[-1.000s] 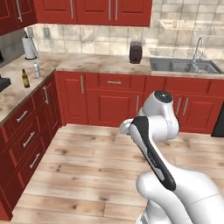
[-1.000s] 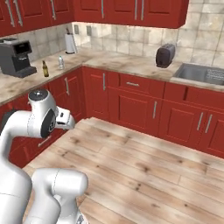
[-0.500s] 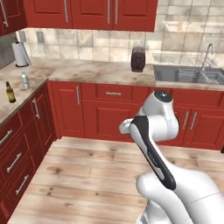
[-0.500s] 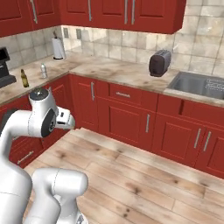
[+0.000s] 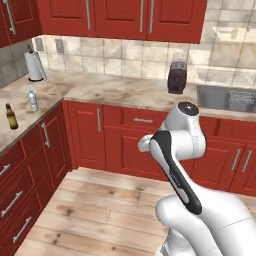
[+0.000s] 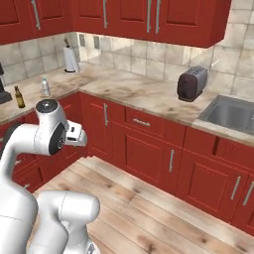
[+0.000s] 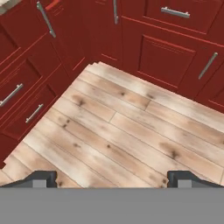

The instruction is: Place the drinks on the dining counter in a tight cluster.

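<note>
Gripper (image 7: 111,181), wide open and empty, faces the floor (image 7: 118,131); brown bottle (image 5: 11,116) and water bottle (image 5: 33,101) stand upright far left on the tabletop (image 5: 100,90).

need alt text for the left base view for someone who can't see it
A white robot arm rises in the foreground of a kitchen with red cabinets and a wooden floor. On the marbled wall counter at the left stand a brown bottle, a small water bottle and a paper towel roll; a dark toaster sits beside the sink.
</note>
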